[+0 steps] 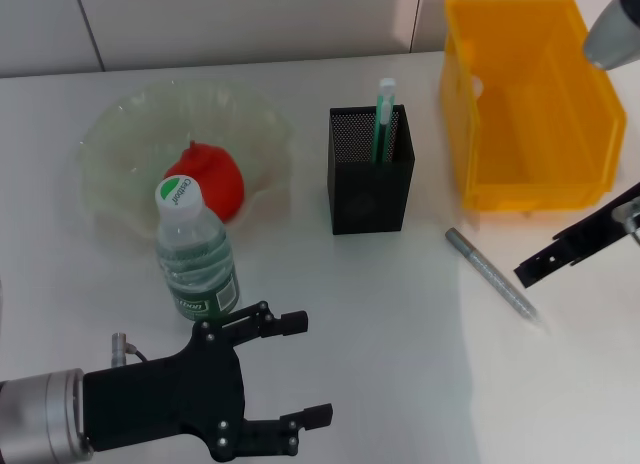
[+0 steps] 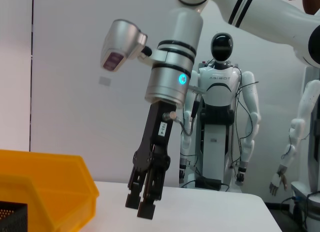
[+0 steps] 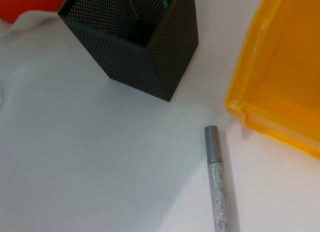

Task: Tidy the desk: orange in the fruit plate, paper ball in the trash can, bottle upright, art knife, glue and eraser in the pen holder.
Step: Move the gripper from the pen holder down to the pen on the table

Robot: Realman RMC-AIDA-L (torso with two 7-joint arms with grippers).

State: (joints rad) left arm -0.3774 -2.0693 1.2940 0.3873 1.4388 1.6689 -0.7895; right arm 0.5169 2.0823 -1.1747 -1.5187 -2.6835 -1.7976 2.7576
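Your left tool (image 1: 305,369) sits released, fingers spread, just below the upright bottle (image 1: 196,252). Orange (image 1: 208,181) is already in the fruit plate (image 1: 120,144) beyond it. Right tool (image 1: 535,267) is open, hovering just right of the pen (image 1: 490,274) near the trash can (image 1: 530,104).

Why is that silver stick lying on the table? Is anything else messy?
The silver glitter pen lies flat on the table between the pen holder and the trash can, not put away. The bottle stands upright, and the orange sits in the fruit plate.
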